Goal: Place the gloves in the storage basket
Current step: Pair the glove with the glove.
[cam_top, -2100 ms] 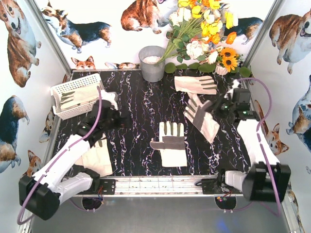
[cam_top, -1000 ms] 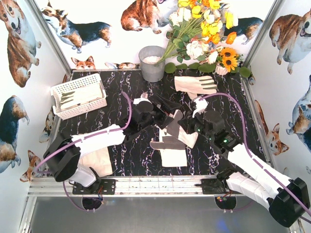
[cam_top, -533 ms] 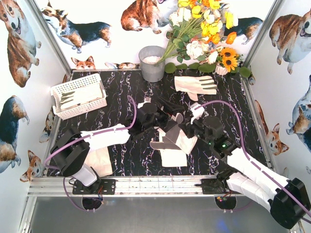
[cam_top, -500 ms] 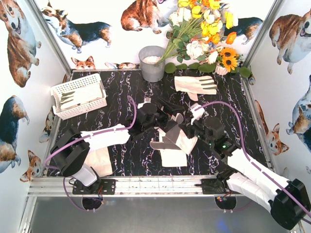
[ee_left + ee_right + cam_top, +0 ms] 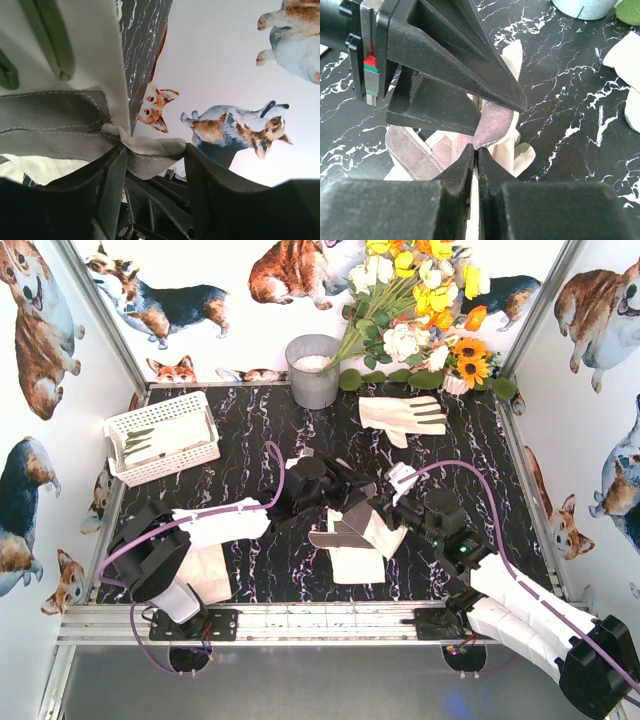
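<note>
Both arms converged right of storage basket (image 5: 172, 462); right gripper (image 5: 475, 150) pinches glove (image 5: 492, 122), left gripper (image 5: 155, 152) gapes around it (clamp left before releasing).

Gloves (image 5: 352, 558): matt cream cloth is seen, with grey suede-like patches stitched on.
Basket (image 5: 172, 464): smooth white plastic, perforated.
Bucket (image 5: 313, 375): dull grey metal.
Desk (image 5: 250, 440): smooth black top, veined like marble.

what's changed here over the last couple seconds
The right gripper carried its glove left to the centre of the table. The left gripper swung over from near the storage basket to meet it, open around the glove's edge. The other gloves and the basket stayed put.
</note>
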Action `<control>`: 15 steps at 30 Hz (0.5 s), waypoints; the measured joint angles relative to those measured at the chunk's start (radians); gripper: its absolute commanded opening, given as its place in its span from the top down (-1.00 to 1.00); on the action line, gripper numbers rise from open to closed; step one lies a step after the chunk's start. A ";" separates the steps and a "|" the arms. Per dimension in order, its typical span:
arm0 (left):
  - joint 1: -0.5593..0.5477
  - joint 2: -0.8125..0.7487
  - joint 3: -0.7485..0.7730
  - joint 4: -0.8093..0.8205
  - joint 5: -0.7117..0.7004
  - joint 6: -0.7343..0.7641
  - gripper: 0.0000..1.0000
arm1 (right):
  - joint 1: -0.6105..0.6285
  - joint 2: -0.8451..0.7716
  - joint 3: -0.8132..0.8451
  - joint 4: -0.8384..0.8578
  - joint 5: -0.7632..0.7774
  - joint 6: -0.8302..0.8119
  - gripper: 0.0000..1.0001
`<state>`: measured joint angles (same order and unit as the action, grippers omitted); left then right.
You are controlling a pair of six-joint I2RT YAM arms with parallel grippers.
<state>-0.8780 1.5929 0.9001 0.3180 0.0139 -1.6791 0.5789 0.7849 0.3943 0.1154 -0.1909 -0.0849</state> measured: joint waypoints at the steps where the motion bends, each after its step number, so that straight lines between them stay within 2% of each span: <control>1: 0.000 0.000 0.000 0.000 0.001 0.000 0.27 | 0.000 0.000 0.000 0.002 -0.006 -0.003 1.00; 5: 0.000 0.000 -0.003 0.000 0.001 -0.002 0.58 | 0.001 0.000 0.000 0.013 -0.019 -0.019 1.00; 9: -0.001 0.000 -0.005 -0.001 0.002 0.008 0.97 | 0.001 0.000 0.000 0.026 -0.024 -0.027 1.00; 11: -0.001 0.000 -0.006 0.000 0.005 0.014 1.00 | 0.001 0.000 0.000 0.027 -0.023 -0.031 0.96; 15: 0.002 0.002 -0.006 0.014 0.021 0.056 1.00 | 0.001 -0.005 0.000 0.022 -0.020 -0.017 0.39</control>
<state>-0.8764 1.5948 0.8944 0.3325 0.0349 -1.6226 0.5800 0.7795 0.3943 0.1371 -0.2108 -0.1020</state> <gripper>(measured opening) 0.028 0.130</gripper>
